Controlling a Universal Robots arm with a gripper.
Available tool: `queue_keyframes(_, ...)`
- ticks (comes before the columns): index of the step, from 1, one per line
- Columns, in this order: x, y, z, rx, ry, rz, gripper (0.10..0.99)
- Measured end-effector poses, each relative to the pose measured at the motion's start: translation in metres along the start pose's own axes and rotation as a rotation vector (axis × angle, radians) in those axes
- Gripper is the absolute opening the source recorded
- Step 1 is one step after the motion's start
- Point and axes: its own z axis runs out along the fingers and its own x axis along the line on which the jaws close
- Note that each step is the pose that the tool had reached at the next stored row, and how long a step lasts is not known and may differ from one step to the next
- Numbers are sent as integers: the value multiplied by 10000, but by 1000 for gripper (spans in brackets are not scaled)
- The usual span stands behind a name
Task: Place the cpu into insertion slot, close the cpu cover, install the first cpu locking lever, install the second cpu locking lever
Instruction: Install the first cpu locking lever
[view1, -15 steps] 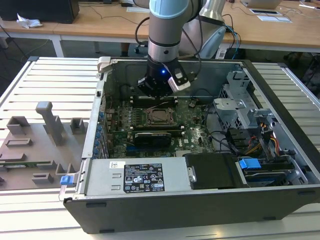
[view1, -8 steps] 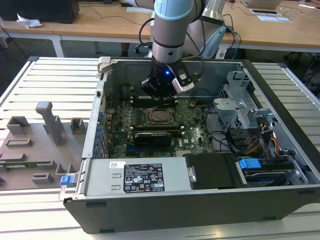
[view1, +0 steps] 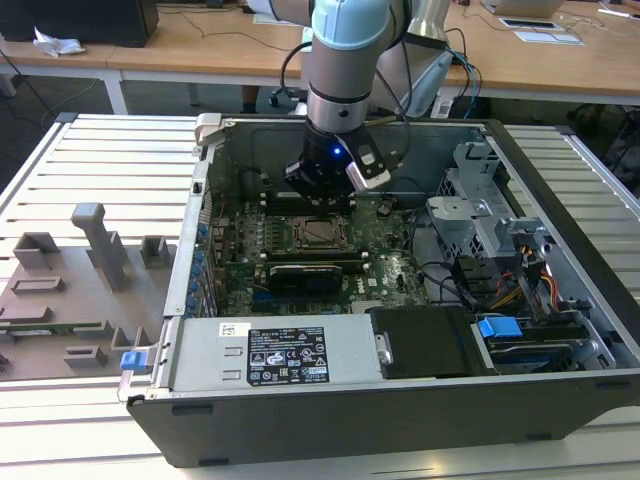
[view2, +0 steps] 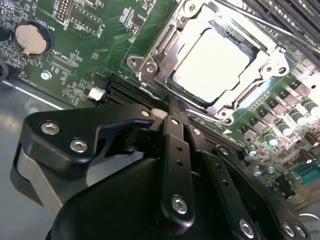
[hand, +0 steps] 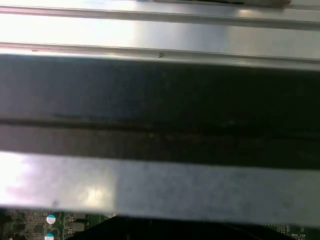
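The cpu (view2: 210, 65), a pale silver-beige square, lies flat in the insertion slot, which is hidden under it. The cpu cover (view2: 162, 47), a silver metal frame, is down around it, and the cpu's top shows through its window. A thin metal lever rod (view2: 277, 25) runs along one side of the socket. My gripper (view2: 172, 109) is shut, its black fingertips together right at the socket's edge; I cannot tell whether they touch anything. In the exterior view the gripper (view1: 326, 186) hangs inside the open computer case, just behind the socket (view1: 320, 232).
Green motherboard (view2: 90, 60) with a coin battery (view2: 30, 37) surrounds the socket. A long black card (view1: 312, 272) lies in front of the socket, with the power supply (view1: 270, 355) nearer still. A drive cage (view1: 480, 215) and cables stand at the exterior view's right. A grey fixture plate (view1: 70, 290) is outside the case.
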Motion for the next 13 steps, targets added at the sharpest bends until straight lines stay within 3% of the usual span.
queue_keyframes(13,-49,-34,45,21,2,0,106)
